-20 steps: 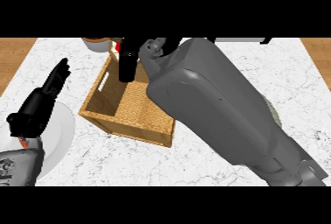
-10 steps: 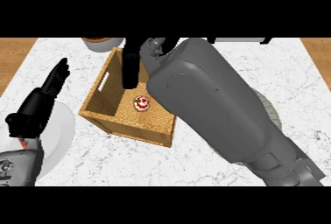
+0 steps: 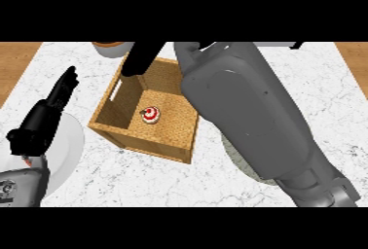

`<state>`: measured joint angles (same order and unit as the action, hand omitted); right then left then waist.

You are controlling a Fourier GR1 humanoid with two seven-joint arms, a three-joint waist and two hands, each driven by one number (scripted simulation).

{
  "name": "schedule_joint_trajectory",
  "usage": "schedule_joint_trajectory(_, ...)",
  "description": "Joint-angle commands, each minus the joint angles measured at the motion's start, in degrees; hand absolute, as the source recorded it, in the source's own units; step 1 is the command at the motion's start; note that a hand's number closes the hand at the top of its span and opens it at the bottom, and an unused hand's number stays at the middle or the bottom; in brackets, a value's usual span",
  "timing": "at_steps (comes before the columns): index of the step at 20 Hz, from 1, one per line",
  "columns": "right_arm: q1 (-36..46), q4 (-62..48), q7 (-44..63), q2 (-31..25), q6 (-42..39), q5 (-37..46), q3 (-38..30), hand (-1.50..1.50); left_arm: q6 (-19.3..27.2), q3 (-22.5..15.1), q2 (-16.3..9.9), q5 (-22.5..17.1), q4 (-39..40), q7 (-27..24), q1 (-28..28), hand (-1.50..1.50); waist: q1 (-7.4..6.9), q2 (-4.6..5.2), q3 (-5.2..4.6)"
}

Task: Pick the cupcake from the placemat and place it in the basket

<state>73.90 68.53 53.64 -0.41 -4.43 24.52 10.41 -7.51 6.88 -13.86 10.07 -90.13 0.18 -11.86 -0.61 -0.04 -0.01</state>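
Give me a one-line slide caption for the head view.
Cupcake sits inside the wooden basket, right robot hand open above its rim.

No readable text, label, brand, number or sign anywhere in the head view. Only a plain red-and-white swirl on top of the small round cupcake (image 3: 150, 115), lying inside the woven wooden basket (image 3: 115, 127), and that spells nothing. Nothing written on the white marble counter (image 3: 316, 82) or the round white plate (image 3: 66, 146) either.
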Motion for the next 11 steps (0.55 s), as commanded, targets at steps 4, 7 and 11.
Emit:
schedule_joint_trajectory(4, -2.39, 2.29, 1.17, -1.35, 15.91, 5.29, -7.80, -1.50, -2.14, 1.95, -2.31, -1.54, 1.19, -0.98, -0.53, 0.00, 0.64, 0.04, -0.01)
schedule_joint_trajectory(7, -4.09, 6.77, 1.63, -6.62, 16.21, 4.10, -13.13, -1.50, 0.55, 0.36, 0.50, 0.16, -0.05, -0.29, 1.14, 0.00, 1.22, -0.17, 0.04)
schedule_joint_trajectory(11, -13.27, 12.00, -1.89, -11.86, 14.08, 1.65, -16.87, -1.50, 0.88, -0.11, 0.94, 0.77, -0.86, -0.20, 2.02, 0.00, 1.37, -0.12, 0.06)
